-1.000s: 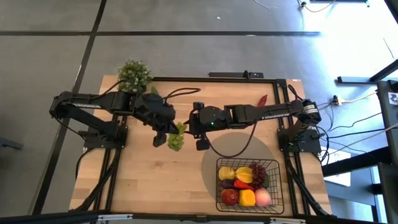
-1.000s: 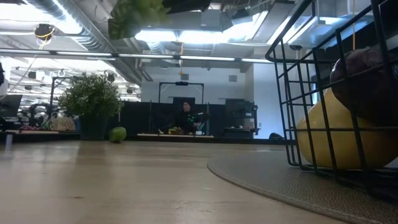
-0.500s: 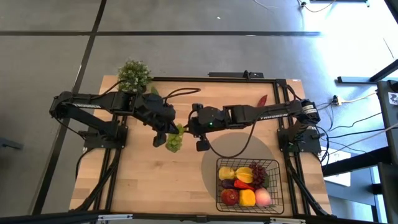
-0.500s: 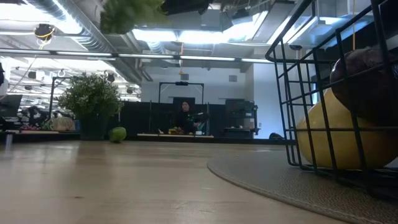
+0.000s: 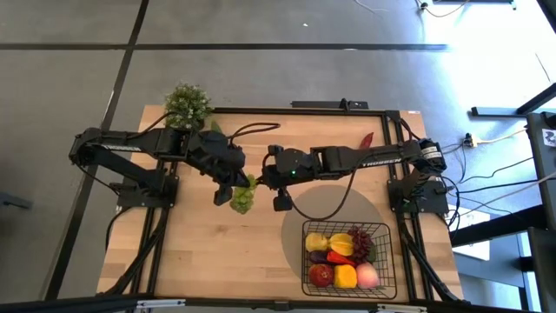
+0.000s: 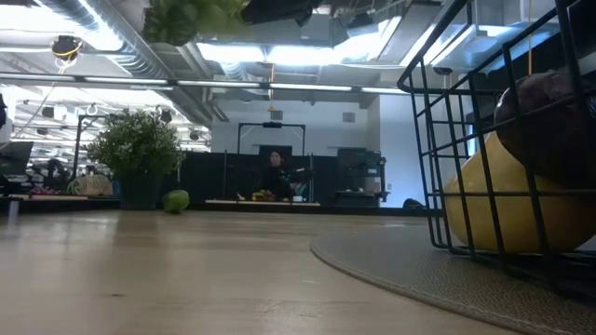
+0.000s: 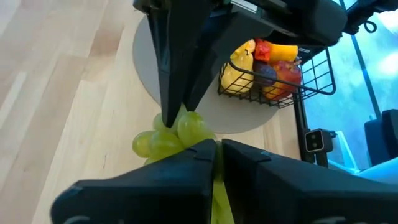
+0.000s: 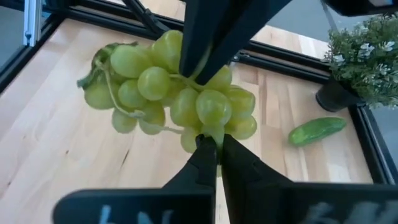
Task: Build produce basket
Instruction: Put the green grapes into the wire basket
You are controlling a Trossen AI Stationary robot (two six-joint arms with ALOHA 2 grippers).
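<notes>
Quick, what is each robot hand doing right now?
Left gripper: shut on the green grapes.
Right gripper: shut on the same green grapes.

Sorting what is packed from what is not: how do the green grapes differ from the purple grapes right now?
The green grapes hang in the air over the bare table, while the purple grapes lie inside the basket. The green grapes are pinched by both the left end effector and the right end effector; nothing holds the purple grapes. The green bunch is pale and bright, the purple bunch dark. Both are small clustered bunches.
</notes>
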